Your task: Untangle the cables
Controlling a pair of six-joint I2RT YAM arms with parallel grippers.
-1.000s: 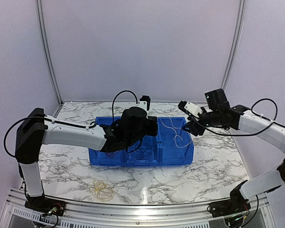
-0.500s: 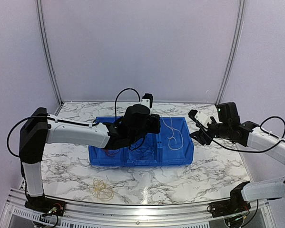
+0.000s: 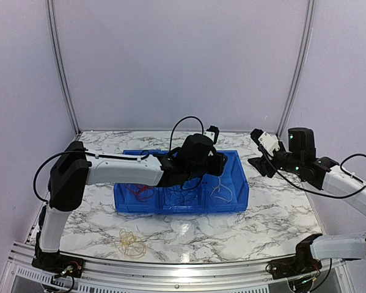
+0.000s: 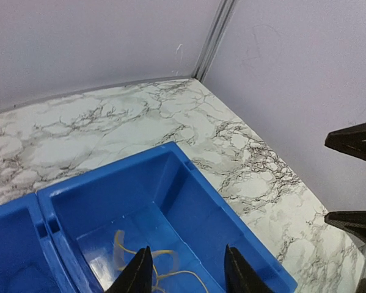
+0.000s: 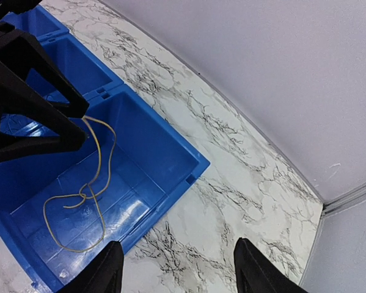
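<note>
Since the earlier frame, the left gripper (image 4: 187,248) has swung over the blue bin's (image 3: 170,205) right compartment and parted its jaws. The right gripper (image 5: 178,243) has withdrawn beside the bin.

Nearest, a yellow cable (image 3: 131,242) lies coiled on the table (image 3: 280,207). In the bin:
- **Left:** red cable (image 3: 140,192)
- **Centre:** dark cable (image 3: 181,194)
- **Right:** pale cable (image 5: 83,196), below the half-open left jaws and not pinched

The right jaws are wide and empty. The cables are judged light, limp and snag-prone, so pinch an open loop rather than the knot.

A marble-patterned table (image 3: 280,213) bears a blue divided bin (image 3: 225,204) and, nearer its front edge, a yellow cable tangle (image 3: 131,243).
</note>
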